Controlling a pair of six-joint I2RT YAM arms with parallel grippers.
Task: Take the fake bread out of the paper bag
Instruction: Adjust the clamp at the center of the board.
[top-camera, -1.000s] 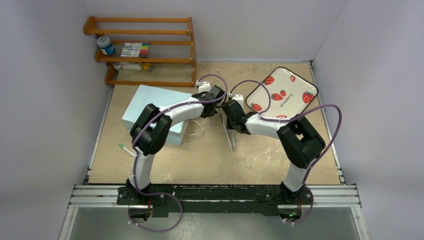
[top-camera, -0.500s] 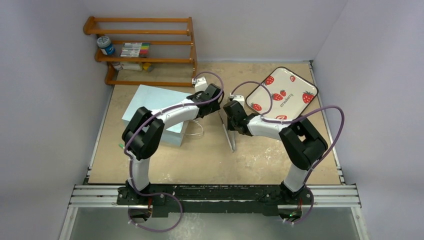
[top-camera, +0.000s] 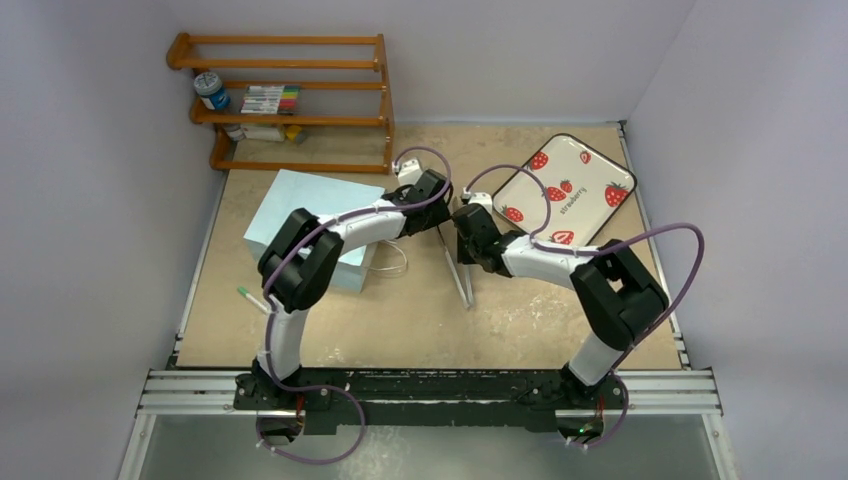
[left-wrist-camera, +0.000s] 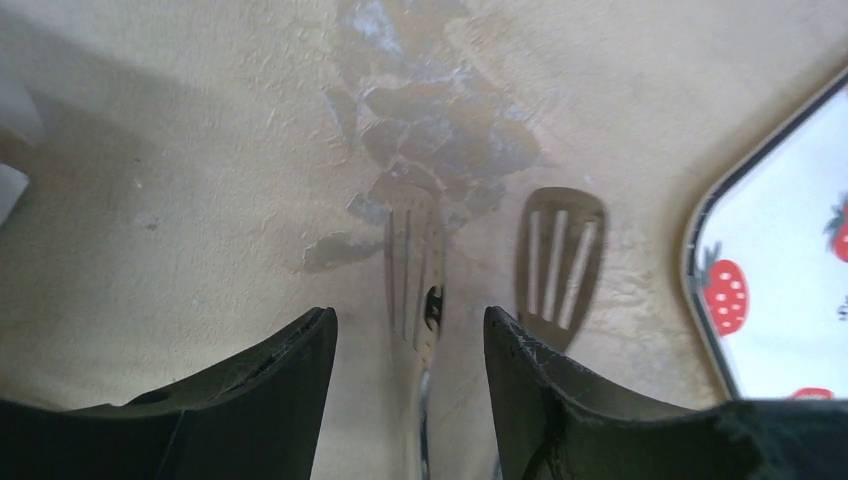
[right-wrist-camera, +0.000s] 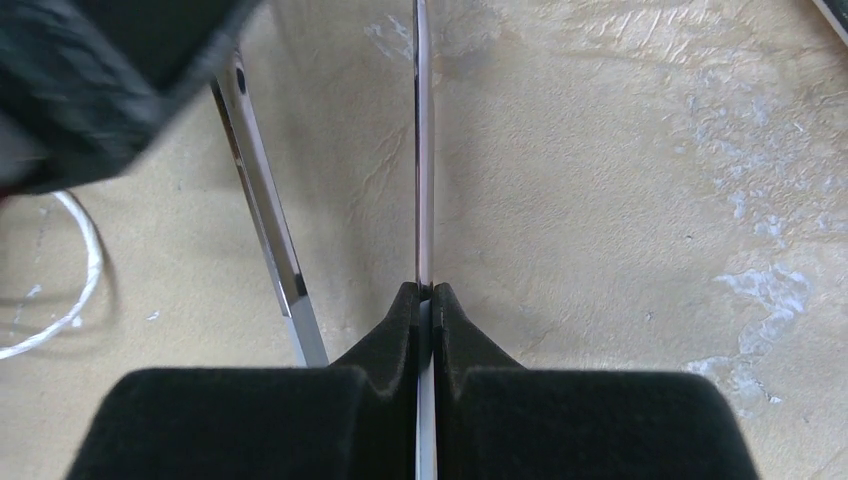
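Note:
The pale blue paper bag (top-camera: 300, 212) lies flat at the left of the table, partly under my left arm, with its white cord handle (top-camera: 390, 262) on the table beside it. The fake bread is out of view. Metal tongs (top-camera: 458, 272) stand between the two arms. My left gripper (left-wrist-camera: 408, 318) is open, with one tong arm (left-wrist-camera: 424, 400) between its fingers but untouched; the slotted tong heads (left-wrist-camera: 558, 262) lie just ahead. My right gripper (right-wrist-camera: 427, 290) is shut on the other thin tong arm (right-wrist-camera: 422, 150).
A white strawberry-patterned tray (top-camera: 565, 185) sits at the back right, and its edge (left-wrist-camera: 700, 250) shows in the left wrist view. A wooden shelf (top-camera: 285, 100) with markers and a jar stands at the back left. A green-tipped pen (top-camera: 250, 297) lies by the left arm.
My left gripper has gone from shut to open beside the tongs. My right arm's elbow has swung a little to the right while still gripping the tongs.

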